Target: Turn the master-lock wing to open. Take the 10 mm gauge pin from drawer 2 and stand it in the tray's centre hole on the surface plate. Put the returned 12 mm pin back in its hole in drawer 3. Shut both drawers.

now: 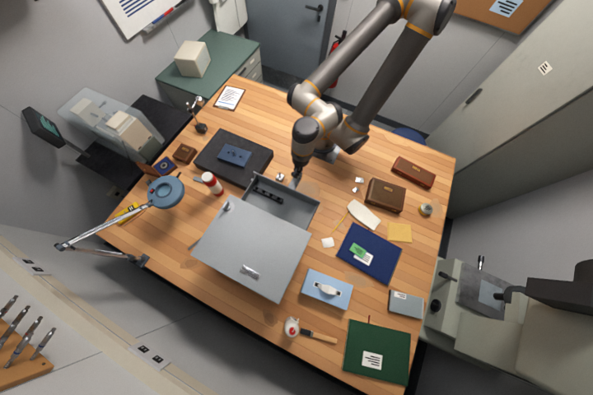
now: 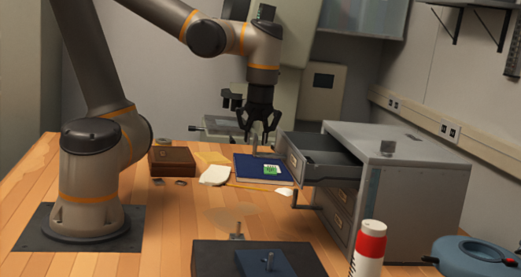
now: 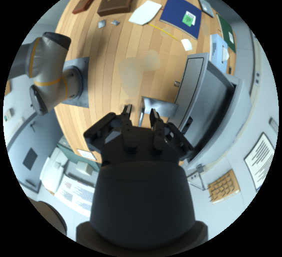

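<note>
The grey handle of the open top drawer stands out from the drawer front, right under my fingers. The drawer is pulled out of the grey cabinet toward the arm's base. A dark pin block lies inside it. The lower drawers look closed, and one has its own handle sticking out. On the black surface plate sits the blue tray with a pin upright in it. Another pin stands on the bench by the plate. A wing knob sits on the cabinet top. My gripper is open and holds nothing.
Behind the drawer lie a blue notebook with a green card, a white sheet, a pencil and a brown case. A red and white bottle and a blue magnifier lamp stand near the plate. The arm's base is on the left.
</note>
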`<state>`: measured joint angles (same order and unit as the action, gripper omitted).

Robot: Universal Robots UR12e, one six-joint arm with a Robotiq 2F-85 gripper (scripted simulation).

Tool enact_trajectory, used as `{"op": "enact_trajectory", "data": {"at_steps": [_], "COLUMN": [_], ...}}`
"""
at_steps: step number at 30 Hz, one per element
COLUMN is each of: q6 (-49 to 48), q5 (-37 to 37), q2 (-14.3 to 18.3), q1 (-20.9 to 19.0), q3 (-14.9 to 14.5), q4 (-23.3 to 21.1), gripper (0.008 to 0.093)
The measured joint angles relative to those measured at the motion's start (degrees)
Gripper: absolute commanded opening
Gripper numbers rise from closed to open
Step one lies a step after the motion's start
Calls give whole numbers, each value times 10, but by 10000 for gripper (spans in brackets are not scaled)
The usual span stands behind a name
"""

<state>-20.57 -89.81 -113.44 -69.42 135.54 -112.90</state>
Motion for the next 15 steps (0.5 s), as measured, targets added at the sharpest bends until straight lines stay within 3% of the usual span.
{"op": "enact_trajectory", "data": {"at_steps": [10,15], "q6": [0,0], "q5": [0,0], "q2": [-2,-20], "q1": [0,0], "q3": [-3,-40], "q4": [7,61], "gripper": [480,480]}}
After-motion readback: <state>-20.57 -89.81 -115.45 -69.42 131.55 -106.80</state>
